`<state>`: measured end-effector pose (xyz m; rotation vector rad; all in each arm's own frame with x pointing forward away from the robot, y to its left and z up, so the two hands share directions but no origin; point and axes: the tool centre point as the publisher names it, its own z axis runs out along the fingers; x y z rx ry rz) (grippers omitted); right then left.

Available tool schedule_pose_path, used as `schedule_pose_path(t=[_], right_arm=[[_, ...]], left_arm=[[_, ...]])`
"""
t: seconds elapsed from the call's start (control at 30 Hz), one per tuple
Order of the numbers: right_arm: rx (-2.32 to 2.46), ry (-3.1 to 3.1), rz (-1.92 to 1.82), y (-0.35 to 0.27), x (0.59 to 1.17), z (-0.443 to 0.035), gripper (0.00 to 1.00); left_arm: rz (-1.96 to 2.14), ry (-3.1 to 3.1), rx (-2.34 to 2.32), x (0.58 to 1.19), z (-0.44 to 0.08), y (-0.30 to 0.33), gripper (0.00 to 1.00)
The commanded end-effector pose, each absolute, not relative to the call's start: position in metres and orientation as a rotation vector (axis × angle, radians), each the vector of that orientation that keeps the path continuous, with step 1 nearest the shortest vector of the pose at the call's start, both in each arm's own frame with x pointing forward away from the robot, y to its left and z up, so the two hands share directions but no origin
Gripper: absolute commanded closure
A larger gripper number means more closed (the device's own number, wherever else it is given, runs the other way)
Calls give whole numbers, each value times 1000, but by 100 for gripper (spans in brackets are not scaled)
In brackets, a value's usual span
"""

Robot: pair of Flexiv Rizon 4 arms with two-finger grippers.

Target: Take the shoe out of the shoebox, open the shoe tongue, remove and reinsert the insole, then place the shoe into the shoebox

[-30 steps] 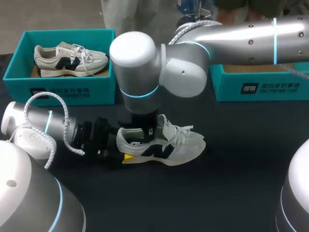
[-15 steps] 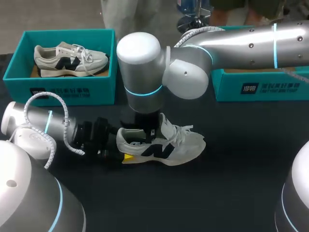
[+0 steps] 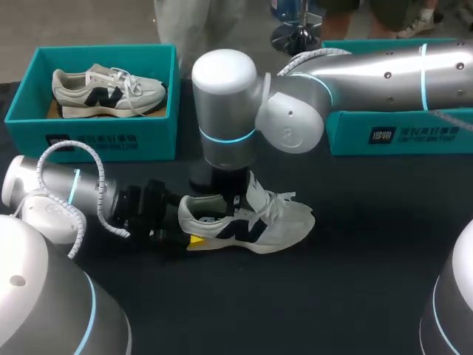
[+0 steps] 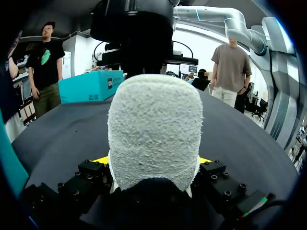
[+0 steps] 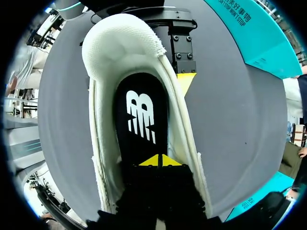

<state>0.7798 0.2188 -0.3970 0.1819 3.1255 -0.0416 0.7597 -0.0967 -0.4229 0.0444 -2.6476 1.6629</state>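
Left gripper (image 4: 154, 160) clamps shoe (image 3: 251, 222) heel from both sides — right gripper (image 5: 160, 160) down inside shoe, yellow tips pressed together on black insole (image 5: 141, 115).

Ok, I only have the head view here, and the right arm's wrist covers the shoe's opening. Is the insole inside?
Observer: Yes. The right wrist view shows the black insole lying flat inside the shoe.
Operator: Where's the right gripper?
Observer: The right gripper has its yellow tips closed together just over the insole. I cannot tell whether they pinch it.
Operator: And the left?
Observer: The left wrist view shows the left gripper shut on the shoe's heel, a yellow tip at each side.
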Motion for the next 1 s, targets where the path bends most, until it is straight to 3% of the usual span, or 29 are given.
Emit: schedule_pose_path(t=[0.03,0.2,0.7,0.8,0.87,1.0], right_arm=[[185,3124,-33,218,781,-399,69],[204,3115,-19,219,782,-402,61],[169,3273,27,229,769,-430,62],[182,3305,23,228,764,-432,70],[197,3322,29,226,762,-434,99],[219,3356,56,223,758,-437,100]], left_arm=[[1660,-2650,44,759,-424,-97,100],[1660,-2650,44,759,-424,-97,100],[1660,-2650,44,759,-424,-97,100],[1660,-2650,44,759,-424,-97,100],[1660,-2650,44,759,-424,-97,100],[1660,-2650,44,759,-424,-97,100]])
